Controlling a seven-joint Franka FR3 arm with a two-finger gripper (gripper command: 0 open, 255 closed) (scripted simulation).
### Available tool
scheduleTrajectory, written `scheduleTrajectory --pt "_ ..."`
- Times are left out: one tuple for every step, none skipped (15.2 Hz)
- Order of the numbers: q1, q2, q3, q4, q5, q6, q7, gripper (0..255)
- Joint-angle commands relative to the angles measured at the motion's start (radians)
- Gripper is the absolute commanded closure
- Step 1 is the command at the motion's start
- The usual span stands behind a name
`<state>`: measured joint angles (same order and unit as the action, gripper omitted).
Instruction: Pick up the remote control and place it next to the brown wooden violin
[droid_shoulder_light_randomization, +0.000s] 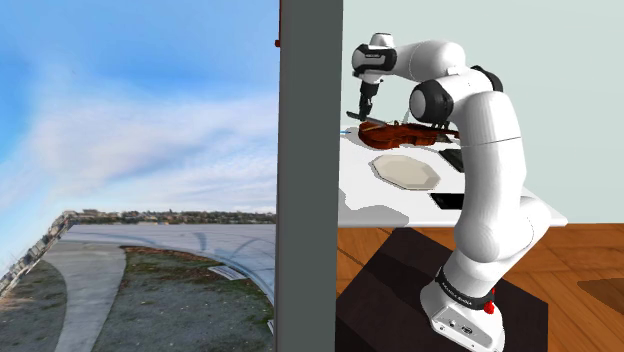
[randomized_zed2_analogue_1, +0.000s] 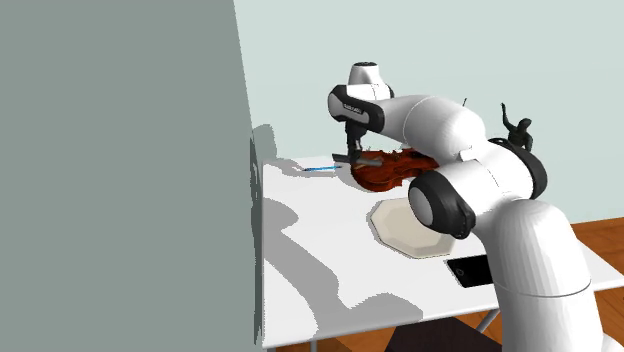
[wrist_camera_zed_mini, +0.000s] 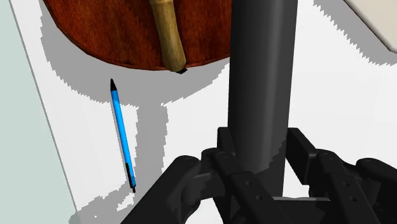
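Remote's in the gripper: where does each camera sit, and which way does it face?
Shoulder view: beside and behind the stand, looking over the white table toward the violin; stand and whole arm show.
Second exterior view: beside the arm, facing across the table toward the pale wall; arm and gripper show.
Wrist view: on the wrist, looking down at the table; black fingers clasp the remote control.
Shared: the violin in all three; the blue pen in the last two.

Shoulder view looks from behind the stand (droid_shoulder_light_randomization: 390, 290), second exterior alongside, wrist close above the shared table (droid_shoulder_light_randomization: 400, 205).
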<state>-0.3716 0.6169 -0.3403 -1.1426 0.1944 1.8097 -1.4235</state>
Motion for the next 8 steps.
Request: scheduleTrajectory --pt "0.004 -0.001 0.001 -0.029 0.001 0.029 -0.002 255" --pt "0.005 -0.001 0.001 -0.043 0.001 0.042 -0.002 255" --pt "0.007 0.0 0.001 -0.056 0.002 0.056 -0.003 255" --pt "0.008 0.0 0.002 -0.069 0.002 0.069 -0.004 255" --pt "0.009 0.001 0.002 -0.081 0.003 0.081 -0.005 255" --pt "0.01 0.002 0.003 -0.093 0.004 0.094 -0.006 255" --pt "0.011 0.004 0.003 -0.104 0.004 0.107 -0.007 255" --pt "0.012 0.005 0.004 -0.115 0.005 0.119 -0.008 255"
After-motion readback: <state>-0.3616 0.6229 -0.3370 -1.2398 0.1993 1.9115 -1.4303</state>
